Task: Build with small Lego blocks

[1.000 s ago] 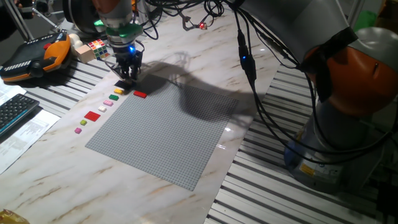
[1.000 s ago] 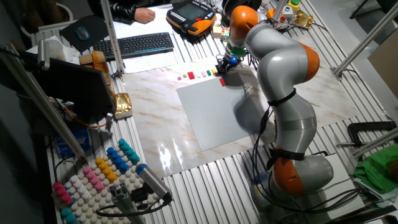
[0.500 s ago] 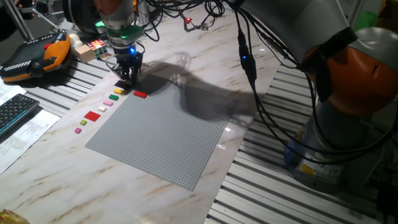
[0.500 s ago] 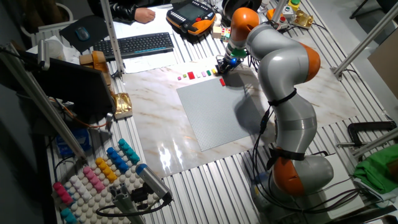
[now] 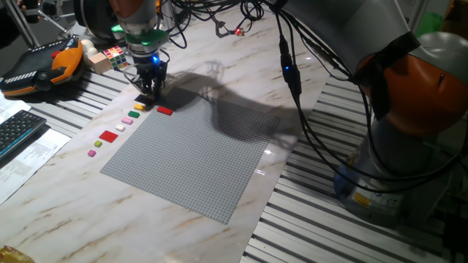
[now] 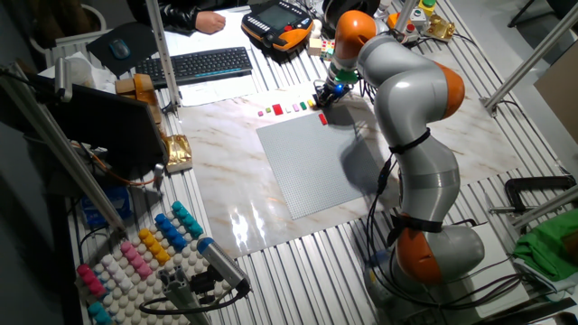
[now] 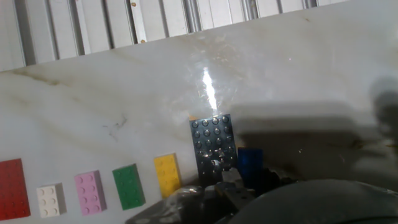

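The hand (image 5: 148,90) is lowered close to the table (image 5: 241,66) at the far corner of the grey baseplate (image 5: 194,153), beside the row of small Lego blocks. Whether its fingers are spread or closed cannot be determined from any view; in the hand view they are blurred at the bottom edge.

Hand view count, left to right on the table:
- one red block (image 7: 12,188), cut by the frame edge
- one white block (image 7: 50,199)
- one pink block (image 7: 89,191)
- one green block (image 7: 129,185)
- one yellow block (image 7: 167,175)
- one black block (image 7: 213,148), the longest
- one blue block (image 7: 250,163), touching the black block's side

A second red block (image 5: 164,111) lies on the baseplate corner. One multicoloured cube (image 5: 114,55) sits behind the hand.
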{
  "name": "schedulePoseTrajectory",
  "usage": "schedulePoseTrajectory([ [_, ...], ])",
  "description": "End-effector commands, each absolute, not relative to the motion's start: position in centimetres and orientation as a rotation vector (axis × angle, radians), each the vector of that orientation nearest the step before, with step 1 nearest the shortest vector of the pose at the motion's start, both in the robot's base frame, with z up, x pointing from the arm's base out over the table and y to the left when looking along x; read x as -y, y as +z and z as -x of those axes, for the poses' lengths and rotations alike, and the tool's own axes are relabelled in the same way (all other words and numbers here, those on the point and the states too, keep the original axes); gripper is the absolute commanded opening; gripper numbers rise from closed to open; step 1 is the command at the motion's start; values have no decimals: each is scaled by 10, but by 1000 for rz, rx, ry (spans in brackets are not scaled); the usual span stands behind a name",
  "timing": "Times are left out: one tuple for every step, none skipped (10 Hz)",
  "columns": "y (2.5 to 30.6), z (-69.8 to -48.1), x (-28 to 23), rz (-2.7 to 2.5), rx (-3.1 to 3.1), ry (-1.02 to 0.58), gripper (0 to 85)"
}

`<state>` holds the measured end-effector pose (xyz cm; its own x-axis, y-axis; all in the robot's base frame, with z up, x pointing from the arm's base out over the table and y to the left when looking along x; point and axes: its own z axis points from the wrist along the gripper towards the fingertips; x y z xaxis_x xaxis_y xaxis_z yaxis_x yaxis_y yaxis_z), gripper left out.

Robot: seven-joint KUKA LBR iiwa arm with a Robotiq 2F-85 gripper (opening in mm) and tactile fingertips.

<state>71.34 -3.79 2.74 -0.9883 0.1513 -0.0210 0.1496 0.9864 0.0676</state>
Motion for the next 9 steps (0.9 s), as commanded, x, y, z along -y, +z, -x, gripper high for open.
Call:
schedulePoseTrajectory([
  [27, -713, 38, -237, -3105, 104, 297],
  [26, -713, 37, -237, -3103, 109, 297],
  [25, -713, 37, -234, -3102, 109, 293],
  [25, -713, 37, -230, -3102, 111, 287],
  [26, -713, 37, -222, -3103, 111, 273],
  [28, -713, 36, -203, -3107, 111, 227],
  [31, -712, 35, -192, -3115, 112, 197],
  [34, -711, 33, -196, -3116, 110, 257],
  [38, -710, 31, -196, -3124, 107, 230],
])
